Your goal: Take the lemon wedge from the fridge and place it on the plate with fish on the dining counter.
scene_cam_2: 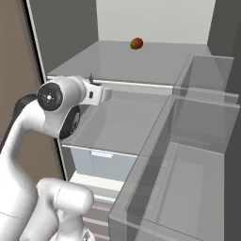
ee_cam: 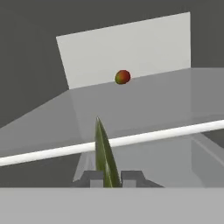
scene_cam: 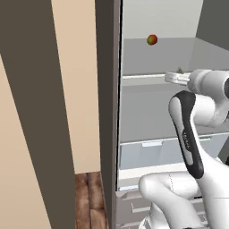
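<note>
Two dark fingertips (ee_cam: 131,177) pinch your thin, pointed green lemon wedge (ee_cam: 105,153), its base hidden; the round fruit (ee_cam: 123,77) sits far back on the fridge's (scene_cam_2: 141,61) smooth grey shelf.

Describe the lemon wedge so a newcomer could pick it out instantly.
Look into the open fridge, at the white front edge of its upper shelf. The gripper there pinches the lemon wedge, a thin, pointed yellowish-green sliver. The round red-and-green fruit sits far back.
</note>
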Robot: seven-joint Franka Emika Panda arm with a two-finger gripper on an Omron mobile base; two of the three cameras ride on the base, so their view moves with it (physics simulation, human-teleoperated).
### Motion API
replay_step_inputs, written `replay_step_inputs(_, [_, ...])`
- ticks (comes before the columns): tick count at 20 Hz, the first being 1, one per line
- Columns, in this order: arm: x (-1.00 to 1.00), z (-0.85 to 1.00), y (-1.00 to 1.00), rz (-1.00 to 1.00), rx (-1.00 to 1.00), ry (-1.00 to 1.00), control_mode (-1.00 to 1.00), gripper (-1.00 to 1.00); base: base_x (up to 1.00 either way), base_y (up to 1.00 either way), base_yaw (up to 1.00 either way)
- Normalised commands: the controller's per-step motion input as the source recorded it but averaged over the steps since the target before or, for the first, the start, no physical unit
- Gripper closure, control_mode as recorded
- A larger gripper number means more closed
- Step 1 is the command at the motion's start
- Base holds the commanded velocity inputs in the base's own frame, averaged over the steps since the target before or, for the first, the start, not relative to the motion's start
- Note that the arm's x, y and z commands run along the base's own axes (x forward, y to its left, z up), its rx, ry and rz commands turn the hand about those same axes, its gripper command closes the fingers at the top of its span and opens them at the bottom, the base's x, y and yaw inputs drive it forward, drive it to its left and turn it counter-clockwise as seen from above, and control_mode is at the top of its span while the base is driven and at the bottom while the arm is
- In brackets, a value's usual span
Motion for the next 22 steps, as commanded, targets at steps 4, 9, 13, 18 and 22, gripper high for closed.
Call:
replay_step_inputs(4, [-1.0,-0.06,0.78,0.0,0.0,-0.06,-1.0,1.0,0.0,0.0,0.0])
replay_step_inputs(9, [-1.0,-0.04,0.31,-0.03,0.04,0.26,-1.0,1.0,0.0,0.0,0.0])
replay_step_inputs(13, [-0.51,-0.32,0.02,0.0,0.04,0.49,-1.0,1.0,0.0,0.0,0.0])
replay_step_inputs(18, [0.02,0.0,0.0,0.0,0.0,0.12,-1.0,1.0,0.0,0.0,0.0])
replay_step_inputs(22, [0.06,-0.18,0.0,0.0,0.0,0.01,-1.0,1.0,0.0,0.0,0.0])
